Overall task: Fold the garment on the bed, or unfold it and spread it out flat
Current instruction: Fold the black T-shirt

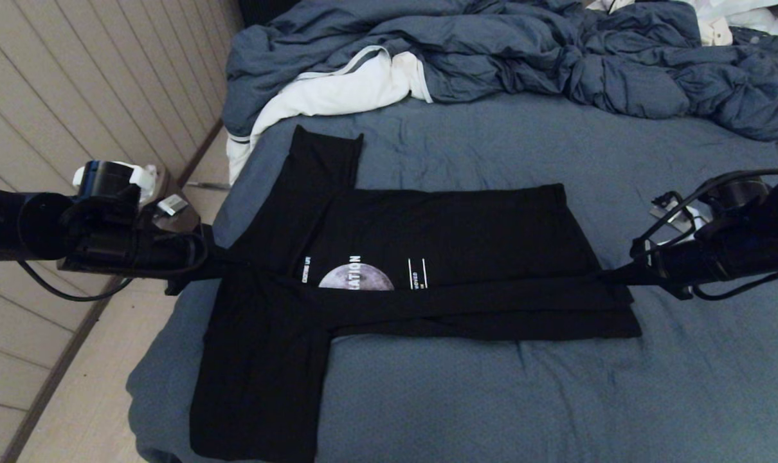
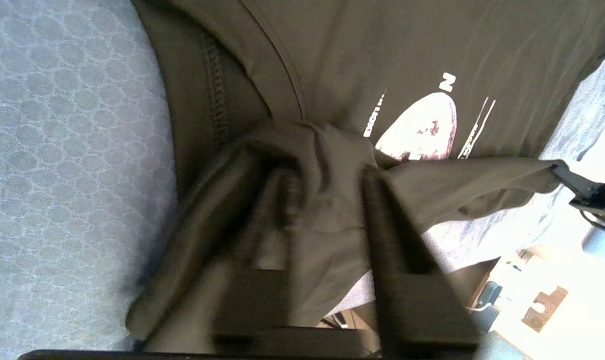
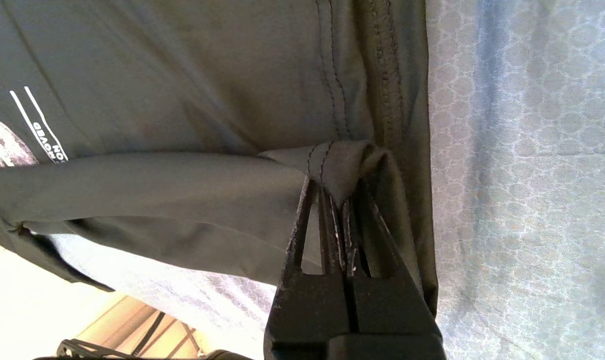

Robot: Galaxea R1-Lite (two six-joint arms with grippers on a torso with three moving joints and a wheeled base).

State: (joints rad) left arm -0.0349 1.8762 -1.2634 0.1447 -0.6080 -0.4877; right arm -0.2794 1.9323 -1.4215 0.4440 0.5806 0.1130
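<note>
Blue-grey, honeycomb-textured sheeting covers the wide bed (image 1: 685, 386), and across its middle lies the big black short-sleeved jersey T-shirt (image 1: 466, 244), its near long edge turned over so only half the grey moon print (image 1: 355, 278) shows. It looks to me light, limp and stretchy, so the doubled stitched hems are the sure holds. My right gripper (image 3: 338, 200) is clamped tight on the hem fold, while my left gripper (image 2: 317, 175) has its fingers parted with collar-end cloth bunched loosely between them.
</note>
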